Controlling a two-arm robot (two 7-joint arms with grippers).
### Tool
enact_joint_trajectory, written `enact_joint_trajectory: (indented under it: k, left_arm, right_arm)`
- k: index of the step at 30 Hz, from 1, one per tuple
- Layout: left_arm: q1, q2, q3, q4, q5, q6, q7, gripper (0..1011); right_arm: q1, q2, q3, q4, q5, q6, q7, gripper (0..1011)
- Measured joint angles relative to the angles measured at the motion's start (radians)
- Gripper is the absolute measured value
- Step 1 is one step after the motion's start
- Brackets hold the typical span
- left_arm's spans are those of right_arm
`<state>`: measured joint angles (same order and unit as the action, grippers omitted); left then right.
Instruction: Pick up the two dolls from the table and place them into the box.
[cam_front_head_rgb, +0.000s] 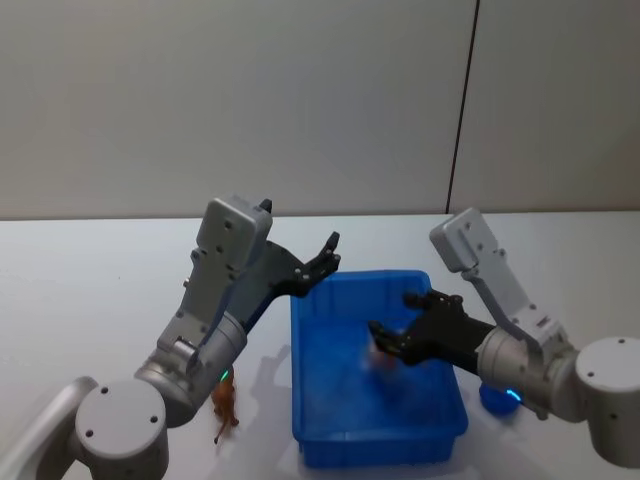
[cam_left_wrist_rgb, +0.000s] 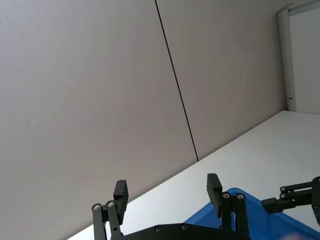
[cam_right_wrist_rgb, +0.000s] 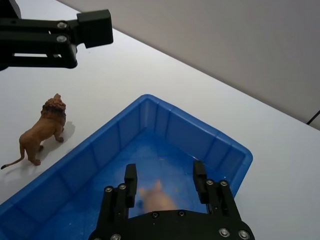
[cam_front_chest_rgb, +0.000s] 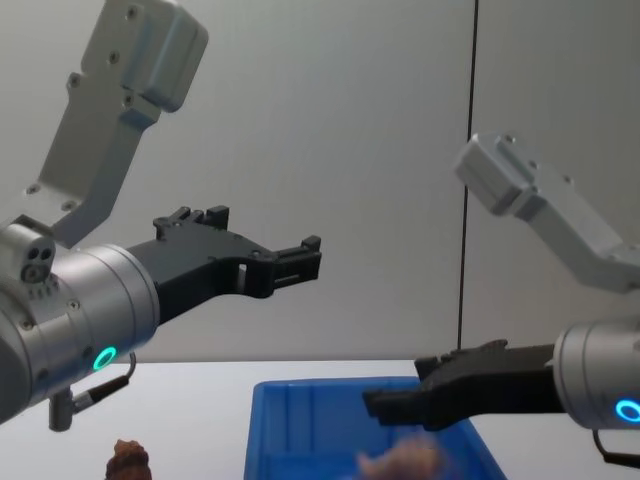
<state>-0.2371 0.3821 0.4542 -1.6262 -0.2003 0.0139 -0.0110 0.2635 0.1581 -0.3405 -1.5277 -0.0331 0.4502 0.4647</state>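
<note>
Doll (cam_right_wrist_rgb: 159, 197) blurs, seemingly loose, below spread right tool (cam_right_wrist_rgb: 165, 171) over box (cam_right_wrist_rgb: 107, 145); left tool (cam_left_wrist_rgb: 167, 185) spread, raised.

Bright blue all over the box (cam_front_head_rgb: 380, 448), vertically ribbed inside. Plain white on the table (cam_front_head_rgb: 80, 300). Tan-brown on the lion doll (cam_right_wrist_rgb: 42, 131), darker reddish-brown at the mane. Pale pinkish-tan on the other doll (cam_right_wrist_rgb: 159, 199), blurred. Matte black on the left gripper (cam_left_wrist_rgb: 167, 184) and right gripper (cam_right_wrist_rgb: 165, 172); silver-grey on the arms (cam_front_head_rgb: 225, 280).
</note>
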Motion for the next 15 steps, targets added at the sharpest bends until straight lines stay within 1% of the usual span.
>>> enact_joint_trajectory:
  k: [2,3,5,6,7,12,15]
  left_arm:
    - [0.0,0.0,0.0,0.0,0.0,0.0,0.0,1001]
    - [0.0,0.0,0.0,0.0,0.0,0.0,0.0,1001]
    - [0.0,0.0,0.0,0.0,0.0,0.0,0.0,1001]
    - [0.0,0.0,0.0,0.0,0.0,0.0,0.0,1001]
    - [0.0,0.0,0.0,0.0,0.0,0.0,0.0,1001]
    - [0.0,0.0,0.0,0.0,0.0,0.0,0.0,1001]
    - [0.0,0.0,0.0,0.0,0.0,0.0,0.0,1001]
  right_arm:
    - [0.002,-0.001,-0.001,0.003,-0.002,0.004,0.0,704]
    - [0.003,-0.002,-0.002,0.005,-0.004,0.008,0.0,760]
    - [0.004,-0.003,-0.003,0.007,-0.005,0.011,0.0,790]
    - [0.005,-0.004,-0.004,0.009,-0.006,0.014,0.001,842]
    - [0.005,-0.004,-0.004,0.009,-0.007,0.015,0.001,867]
    - [0.007,-0.006,-0.006,0.013,-0.01,0.021,0.001,977]
    - [0.008,-0.006,-0.006,0.014,-0.011,0.023,0.001,1001]
